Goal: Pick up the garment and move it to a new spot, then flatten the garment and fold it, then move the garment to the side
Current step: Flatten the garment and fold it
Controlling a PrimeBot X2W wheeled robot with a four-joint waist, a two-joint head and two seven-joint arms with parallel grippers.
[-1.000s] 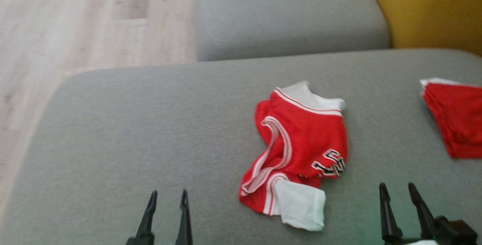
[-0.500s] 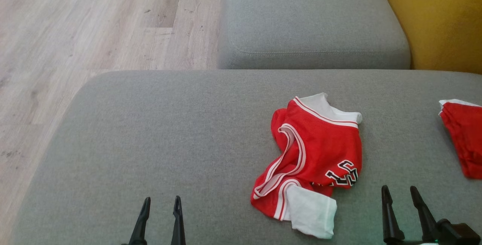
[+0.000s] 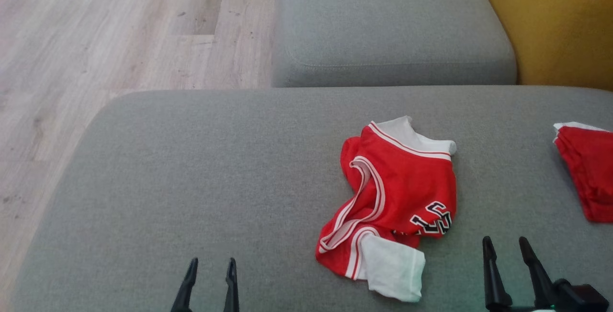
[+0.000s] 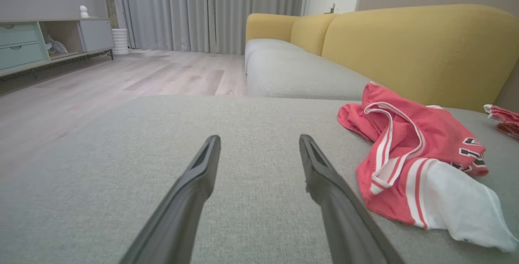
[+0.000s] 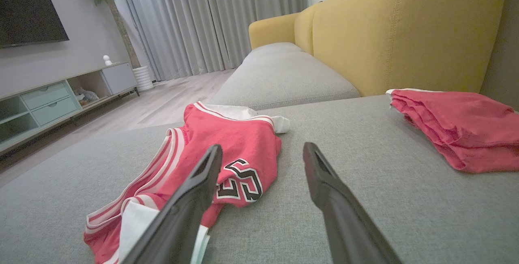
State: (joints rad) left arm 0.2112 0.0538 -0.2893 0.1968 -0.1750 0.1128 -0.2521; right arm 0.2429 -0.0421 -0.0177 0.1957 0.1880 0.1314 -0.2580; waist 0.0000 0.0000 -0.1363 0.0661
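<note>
You see the crumpled red garment point(image 3: 402, 192) lying between your left gripper point(image 3: 212, 263) and right gripper point(image 3: 505, 241); both jaws stand apart, empty.

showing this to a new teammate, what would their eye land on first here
The crumpled red jersey with white trim and black numerals, lying right of centre on the grey cushion, grabs attention first. A folded red garment sits apart from it at the cushion's right edge, near the yellow sofa back. The left gripper and right gripper hover open at the near side, holding nothing.
</note>
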